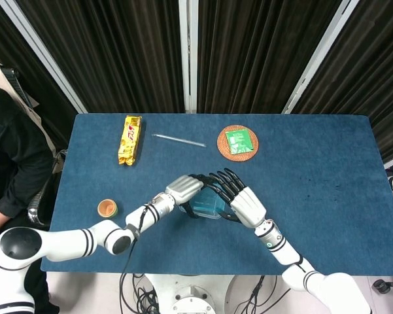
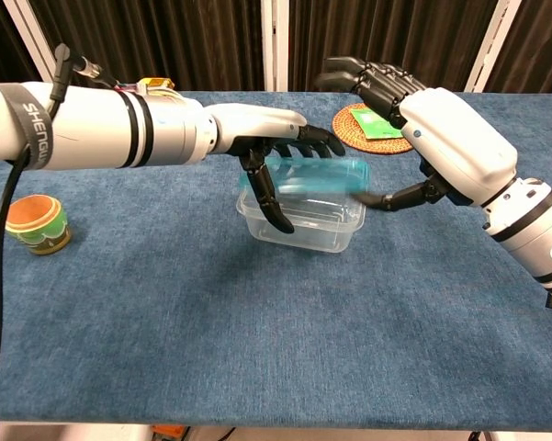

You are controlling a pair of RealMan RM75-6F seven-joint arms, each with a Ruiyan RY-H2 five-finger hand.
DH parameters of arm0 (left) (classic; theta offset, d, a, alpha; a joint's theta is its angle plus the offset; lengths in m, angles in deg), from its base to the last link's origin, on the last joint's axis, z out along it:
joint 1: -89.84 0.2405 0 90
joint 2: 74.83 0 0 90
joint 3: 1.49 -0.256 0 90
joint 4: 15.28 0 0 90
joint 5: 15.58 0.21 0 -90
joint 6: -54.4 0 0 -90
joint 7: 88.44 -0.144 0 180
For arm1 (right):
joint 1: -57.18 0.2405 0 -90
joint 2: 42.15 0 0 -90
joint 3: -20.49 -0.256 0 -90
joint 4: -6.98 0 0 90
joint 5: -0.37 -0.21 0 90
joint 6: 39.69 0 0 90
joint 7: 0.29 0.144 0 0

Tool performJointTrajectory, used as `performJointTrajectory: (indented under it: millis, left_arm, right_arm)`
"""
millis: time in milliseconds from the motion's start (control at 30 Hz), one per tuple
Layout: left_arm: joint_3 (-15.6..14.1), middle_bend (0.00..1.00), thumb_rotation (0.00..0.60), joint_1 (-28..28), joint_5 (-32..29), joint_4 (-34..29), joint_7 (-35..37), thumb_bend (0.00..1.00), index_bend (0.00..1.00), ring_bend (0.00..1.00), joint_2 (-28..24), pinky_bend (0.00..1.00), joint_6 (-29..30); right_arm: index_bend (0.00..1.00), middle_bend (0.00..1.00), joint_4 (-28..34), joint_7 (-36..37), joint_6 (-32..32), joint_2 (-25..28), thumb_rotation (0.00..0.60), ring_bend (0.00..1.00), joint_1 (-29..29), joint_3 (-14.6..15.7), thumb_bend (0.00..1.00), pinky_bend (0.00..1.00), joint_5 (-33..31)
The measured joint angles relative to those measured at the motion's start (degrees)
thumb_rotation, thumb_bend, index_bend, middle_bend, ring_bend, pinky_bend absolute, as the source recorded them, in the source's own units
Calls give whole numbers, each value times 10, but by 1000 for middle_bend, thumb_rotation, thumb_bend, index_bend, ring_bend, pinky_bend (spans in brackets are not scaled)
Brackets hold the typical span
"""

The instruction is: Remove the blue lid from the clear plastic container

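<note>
Chest view: the lid [image 2: 317, 175], blue and motion-blurred, sits at frame centre, raised clear of the container [image 2: 301, 220], which rests on the table [image 2: 257, 349] directly beneath it. The left hand [image 2: 280, 147], entering from the left of the frame, arches over the lid's left end; its fingers reach over the lid's far edge and the thumb hangs in front of the container wall. The right hand [image 2: 432, 124], entering from the right, holds its thumb at the lid's right end while its other fingers extend above. The lid thus appears held between the two hands, though which hand bears it cannot be told from the blur.

Head view: the same group lies at lower centre, the left hand [image 1: 183, 188] and right hand [image 1: 239, 199] meeting over the container [image 1: 206, 208].

Progress, as judged: the seal is broken and the lid is lifted off the rim, so the main step seems done. What remains is to carry the lid aside and set it down on the table.
</note>
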Motion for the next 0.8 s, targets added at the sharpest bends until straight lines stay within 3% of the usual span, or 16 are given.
performJointTrajectory:
  millis: [133,400,633,800]
  left_arm:
    - [0,33,600,7,8,-7,5,0,44,22,-4,126,7]
    - [-2,23,600,15,11,-9,3,0,35,21,-7,121,18]
    - [0,18,600,30,10,-22,1,0,35,0,-22,115,42]
    - [2,17,600,44,5,-32,-2,0,35,0,-33,109,64]
  right_arm:
    - [458,93,-12,4,3,-2,600,0,-1,5,373,0,0]
    - [556,106,-19,8,10,-3,600,0,-4,9,390,0,-3]
    - [686,147,-14,0,11,8,600,0,-1,9,558,0,-5]
    - [703,159,-7,-4,24,18,600,0,3,4,588,0,-6]
